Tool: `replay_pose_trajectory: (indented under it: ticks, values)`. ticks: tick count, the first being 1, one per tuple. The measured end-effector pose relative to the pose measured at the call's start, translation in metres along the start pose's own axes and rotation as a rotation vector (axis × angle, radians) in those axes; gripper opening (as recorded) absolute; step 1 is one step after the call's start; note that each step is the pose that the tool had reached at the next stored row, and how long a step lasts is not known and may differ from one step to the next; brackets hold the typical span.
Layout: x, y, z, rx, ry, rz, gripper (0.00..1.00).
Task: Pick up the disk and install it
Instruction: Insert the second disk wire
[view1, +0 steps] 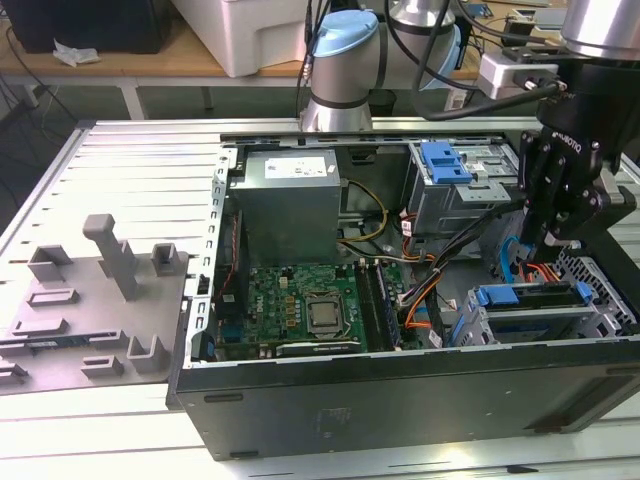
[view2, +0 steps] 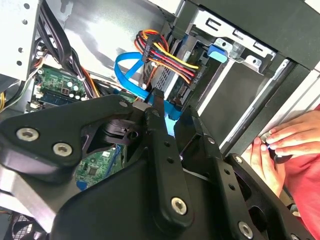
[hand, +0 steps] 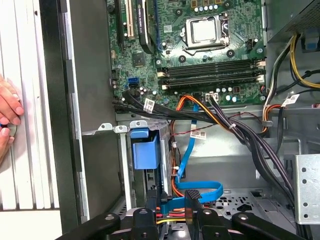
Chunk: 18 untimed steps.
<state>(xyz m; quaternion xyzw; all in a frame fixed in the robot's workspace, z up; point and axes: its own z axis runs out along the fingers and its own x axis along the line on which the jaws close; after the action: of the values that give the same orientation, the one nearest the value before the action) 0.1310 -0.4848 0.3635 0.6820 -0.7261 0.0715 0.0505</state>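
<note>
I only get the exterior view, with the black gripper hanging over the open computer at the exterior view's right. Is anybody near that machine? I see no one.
Observer: Yes. In both wrist views a person's hand rests just outside the computer case, beside its outer wall.
Operator: And what lies right by the gripper inside?
Observer: In the second wrist view, a black connector on red, yellow and orange wires sits at the drive bay, beyond a looped blue flat cable.

No print on any label can be read.
</note>
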Motion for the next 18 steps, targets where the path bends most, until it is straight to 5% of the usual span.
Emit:
replay_pose_trajectory:
  ticks: [4, 8, 18]
  values:
    - [0.0002, 0.0, 0.0005, 0.0, -0.0001, 0.0, 0.35]
    - [0.0002, 0.0, 0.0009, 0.0, -0.0004, 0.0, 0.16]
    - [0.0009, 0.0003, 0.0014, -0.0001, -0.0006, 0.0, 0.16]
